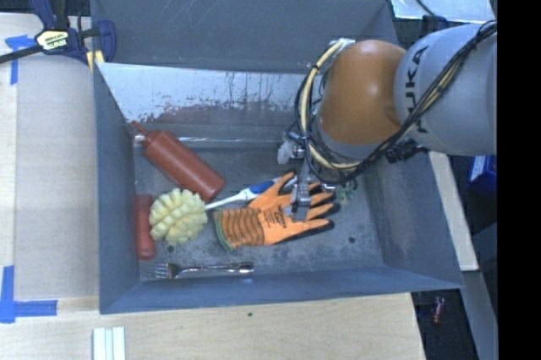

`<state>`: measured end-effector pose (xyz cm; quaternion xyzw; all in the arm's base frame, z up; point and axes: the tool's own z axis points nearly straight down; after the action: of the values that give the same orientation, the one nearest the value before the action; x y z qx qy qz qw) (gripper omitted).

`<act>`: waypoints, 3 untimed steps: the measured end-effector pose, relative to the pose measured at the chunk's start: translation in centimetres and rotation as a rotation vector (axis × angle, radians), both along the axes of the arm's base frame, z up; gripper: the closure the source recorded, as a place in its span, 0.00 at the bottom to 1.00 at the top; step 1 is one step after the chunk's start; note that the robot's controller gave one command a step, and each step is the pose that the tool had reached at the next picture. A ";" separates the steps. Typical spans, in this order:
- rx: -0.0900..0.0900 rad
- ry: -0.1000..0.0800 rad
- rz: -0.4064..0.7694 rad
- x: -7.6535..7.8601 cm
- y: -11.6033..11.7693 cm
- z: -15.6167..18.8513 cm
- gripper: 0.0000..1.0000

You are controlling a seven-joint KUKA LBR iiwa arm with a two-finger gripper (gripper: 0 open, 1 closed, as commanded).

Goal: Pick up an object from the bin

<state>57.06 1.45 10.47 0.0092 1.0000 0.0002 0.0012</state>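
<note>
Nearest to the camera, the orange domed cover (359, 92) on the arm's wrist is recorded, ringed by yellow and black cables (308, 100), with the grey body of the arm entering from the right. Below the cover, the gripper (298, 196) is seen low in the grey metal bin (114, 206), right of centre on the bin floor. Whether the gripper is wide, narrow or closed on anything cannot be told, as the tool is largely masked by the cover and cables above it.

The gripper is placed directly over an orange fabric work glove with dark striped markings (262, 223). The glove is laid flat on the floor near the middle of the bin, its splayed end pointed to the right and under the tool, and its cuff to the left. Contact between tool and glove cannot be confirmed.

A white-handled toothbrush with a blue section (239, 197) is noted lying slantwise, its right end against the upper edge of the glove just beside the gripper. Its left end reaches a pale yellow, knobbly, rounded item resembling a corn cob (177, 216), which is found just left of the glove's cuff.

A reddish-brown cylindrical bottle (182, 162) is observed tilted across the rear left of the floor, above the yellow item. A small red sausage-shaped object (144, 227) is set upright in the view along the left wall, touching the yellow item. A metal fork (203, 270) is laid along the front wall, apart from the glove.
</note>
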 end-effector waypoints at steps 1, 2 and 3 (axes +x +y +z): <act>0.001 -0.013 0.107 -3.3 -0.9 -3.2 1.00; 0.001 -0.013 0.106 -3.3 -0.9 -3.2 1.00; 0.002 -0.020 0.018 -4.4 -1.2 -3.2 1.00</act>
<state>52.68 0.24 7.23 0.0001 0.9999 0.0015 0.0109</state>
